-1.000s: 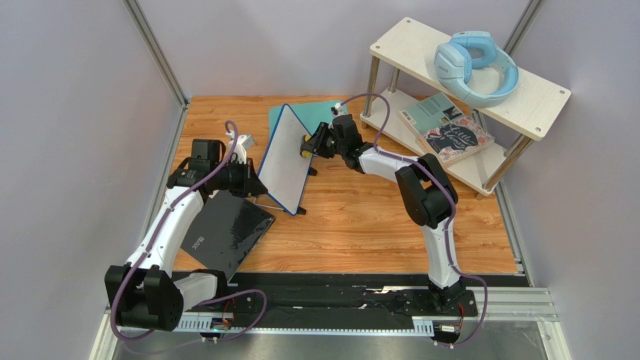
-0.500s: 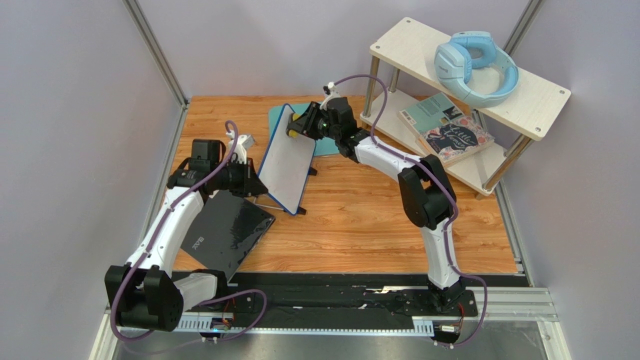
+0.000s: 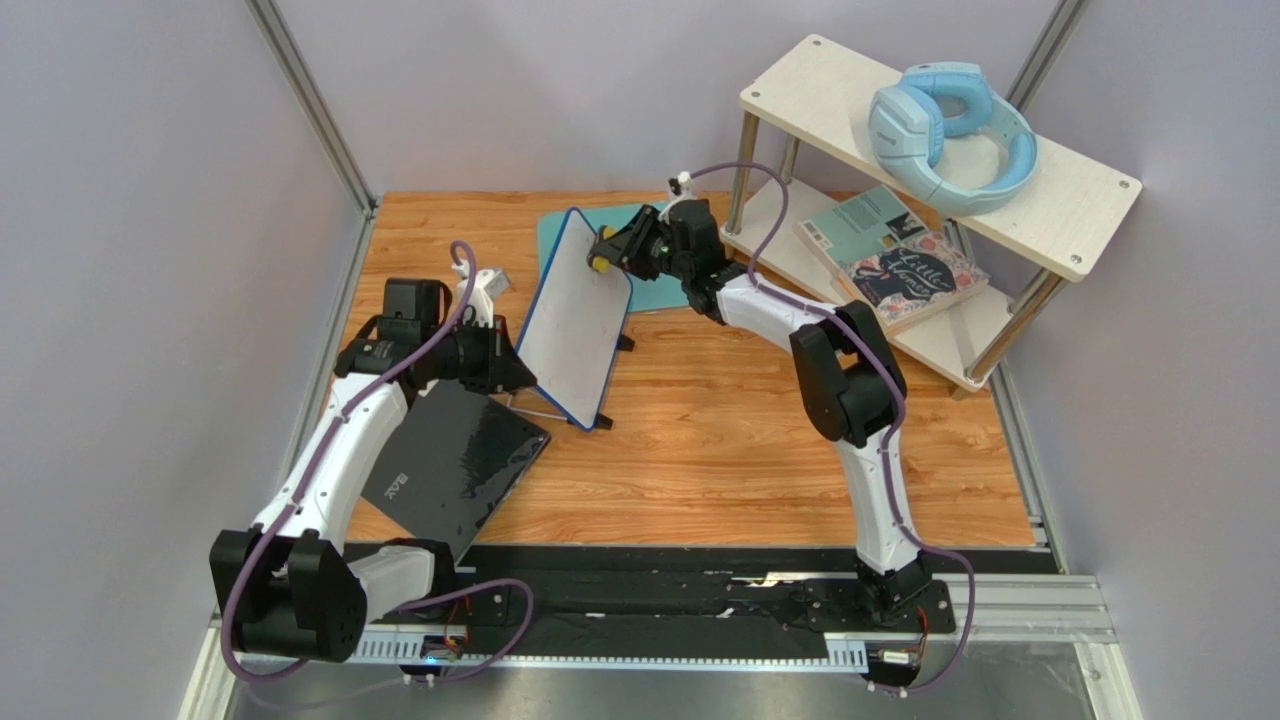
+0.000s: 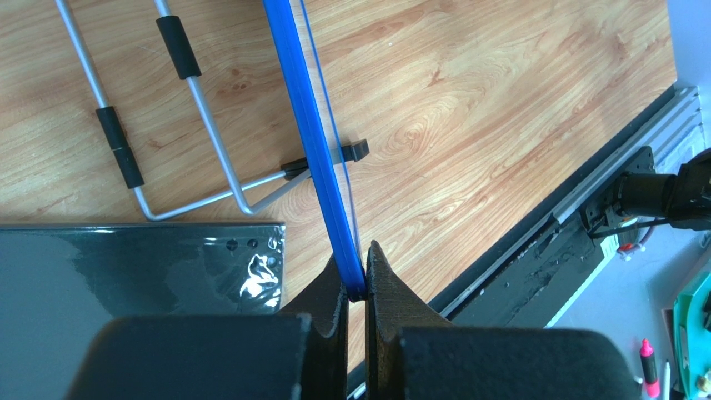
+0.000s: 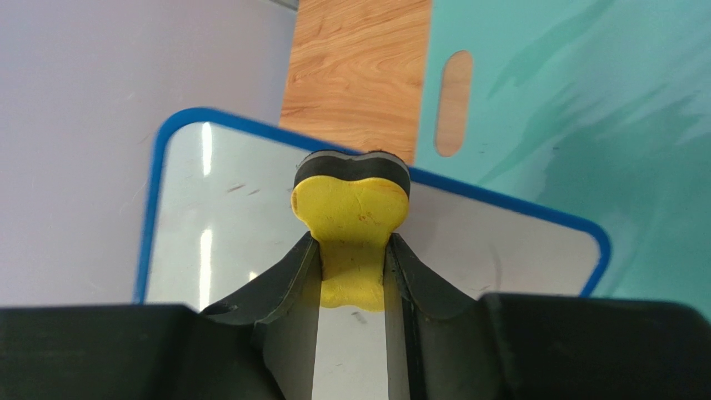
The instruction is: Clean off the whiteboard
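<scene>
Top external view: the left gripper (image 3: 508, 363) is pinched tight on the whiteboard (image 3: 579, 318) by its blue frame, and the board stands tilted just to its right. Farther right, the right gripper (image 3: 619, 258) clamps a yellow eraser (image 5: 350, 208), which meets the board's top edge just ahead of its fingertips.

The left arm of white tubular shells (image 3: 338, 443) and its twin right arm (image 3: 884, 495) are jointed by chunky black housings (image 3: 860, 398). The shells look like smooth plastic. A glossy purple cable (image 3: 469, 267) trails along each. Tapered matte black fingers (image 4: 330, 312) end them.
</scene>
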Controlling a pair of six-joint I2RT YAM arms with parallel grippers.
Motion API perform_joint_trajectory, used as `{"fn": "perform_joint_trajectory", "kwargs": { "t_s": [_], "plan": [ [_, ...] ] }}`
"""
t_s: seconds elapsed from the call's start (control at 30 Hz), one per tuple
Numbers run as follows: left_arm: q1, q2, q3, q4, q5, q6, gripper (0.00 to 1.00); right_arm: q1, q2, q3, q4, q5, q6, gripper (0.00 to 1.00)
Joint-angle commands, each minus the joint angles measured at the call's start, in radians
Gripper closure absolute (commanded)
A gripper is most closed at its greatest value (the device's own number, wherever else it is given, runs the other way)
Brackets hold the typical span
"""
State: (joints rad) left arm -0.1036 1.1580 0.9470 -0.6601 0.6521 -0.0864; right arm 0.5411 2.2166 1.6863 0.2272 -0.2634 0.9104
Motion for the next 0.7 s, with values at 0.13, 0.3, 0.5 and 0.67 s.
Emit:
{"fn": "perform_joint_trajectory", "kwargs": {
  "t_s": [0.13,0.3,0.5,0.67],
  "plan": [
    [-0.034,0.009,-0.022,-0.012,-0.012,0.091,1.0,-0.024,0.104,-0.043,0.123,-0.062,0.108,1.0],
    [-0.038,0.014,-0.022,-0.012,-0.016,0.093,1.0,-0.006,0.086,-0.082,0.116,-0.069,0.081,1.0],
    [-0.039,0.011,-0.022,-0.013,-0.02,0.093,1.0,-0.004,0.061,-0.167,0.132,-0.077,0.053,1.0],
    [-0.044,0.011,-0.022,-0.013,-0.022,0.091,1.0,-0.015,0.075,-0.214,0.185,-0.112,0.071,1.0]
  ]
}}
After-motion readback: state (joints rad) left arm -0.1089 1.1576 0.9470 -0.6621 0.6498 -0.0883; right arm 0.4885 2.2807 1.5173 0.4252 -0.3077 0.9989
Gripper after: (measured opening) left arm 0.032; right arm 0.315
